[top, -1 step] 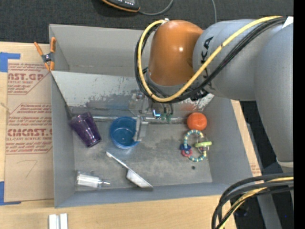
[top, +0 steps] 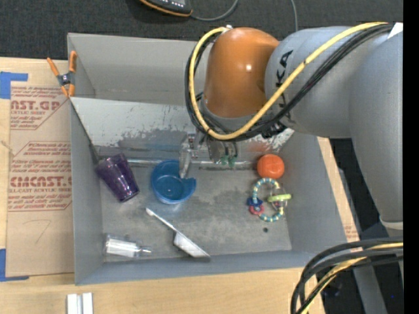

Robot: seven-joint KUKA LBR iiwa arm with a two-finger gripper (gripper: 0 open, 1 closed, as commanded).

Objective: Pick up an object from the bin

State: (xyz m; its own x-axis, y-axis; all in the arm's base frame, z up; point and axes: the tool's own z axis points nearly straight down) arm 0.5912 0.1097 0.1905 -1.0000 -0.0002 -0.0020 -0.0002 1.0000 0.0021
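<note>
Over the blue bowl's (top: 171, 187) back rim the gripper (top: 186, 165) hangs, clenched or released I cannot tell. The bowl lies on the bin (top: 222, 218) floor, unlifted; grasping and raising remain.

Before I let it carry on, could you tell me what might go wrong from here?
The gripper is at the upper right rim of the blue bowl; a grasp on that thin curved edge may slip or tip it. The purple cup lies on its side just left of the bowl, so a shoved bowl could set it rolling.
</note>
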